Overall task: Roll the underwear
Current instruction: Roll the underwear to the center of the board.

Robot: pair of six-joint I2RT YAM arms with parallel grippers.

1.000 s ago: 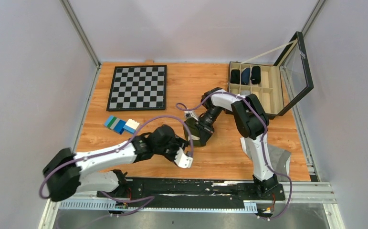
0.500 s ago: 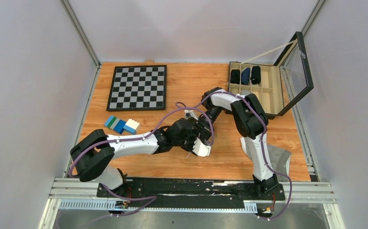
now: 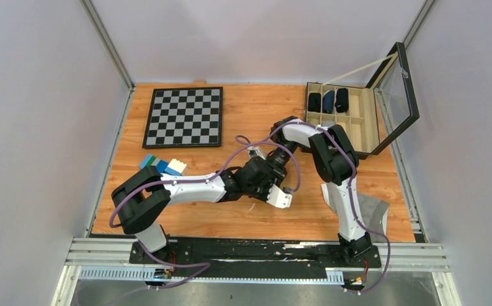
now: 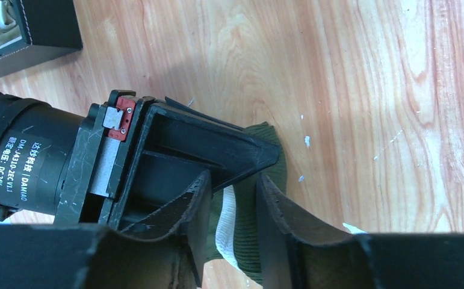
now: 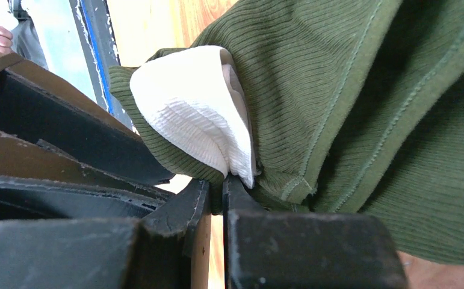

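The olive green ribbed underwear (image 5: pixel 349 102) with a white inner lining (image 5: pixel 193 108) lies on the wooden table (image 3: pixel 249 115). My right gripper (image 5: pixel 217 192) is shut on its folded edge, just below the lining. My left gripper (image 4: pixel 232 226) is open, its fingers (image 4: pixel 277 223) standing on either side of the same green cloth (image 4: pixel 247 223) and touching the right gripper's black body (image 4: pixel 175 144). In the top view both grippers meet at mid-table, left (image 3: pixel 265 183) and right (image 3: pixel 271 167), and hide the underwear beneath them.
A chessboard (image 3: pixel 184 116) lies at the back left. Coloured blocks (image 3: pixel 163 166) sit near the left arm. A compartment box (image 3: pixel 351 124) with its lid up (image 3: pixel 396 95) holds dark rolls (image 3: pixel 328 101) at the back right. A grey cloth (image 3: pixel 374 213) lies by the right base.
My left arm has swung right and forward from the near table to the underwear, ending against the right gripper. The right arm has hardly moved.
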